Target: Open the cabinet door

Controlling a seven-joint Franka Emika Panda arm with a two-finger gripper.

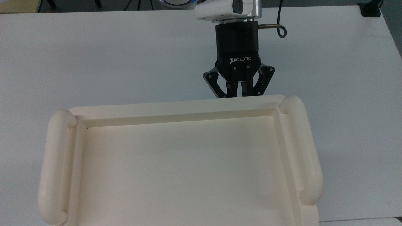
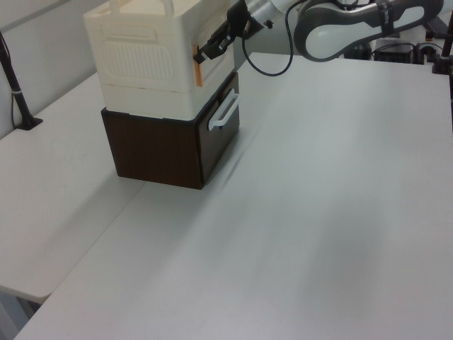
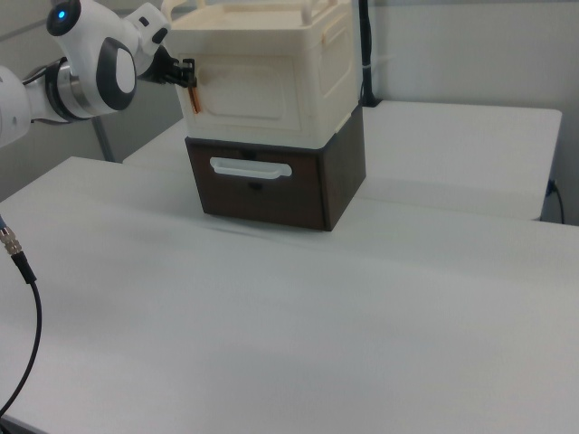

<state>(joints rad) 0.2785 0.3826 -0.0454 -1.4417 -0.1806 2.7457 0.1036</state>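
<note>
The cream cabinet stands on a dark brown drawer box. Its cabinet door is the front panel and lies flush with the cabinet. A copper-coloured piece sits on the door's edge at the right view's left, also seen as the copper-coloured piece. My gripper reaches in just under the tray-like top, which hides the fingertips only in the top view. The gripper has its fingers drawn together on the top of the copper piece, and the gripper touches it there.
The drawer box has a white handle below the door. A black clamped pole stands at the left view's left edge. A cable hangs at the right view's left. Open white tabletop spreads in front of the cabinet.
</note>
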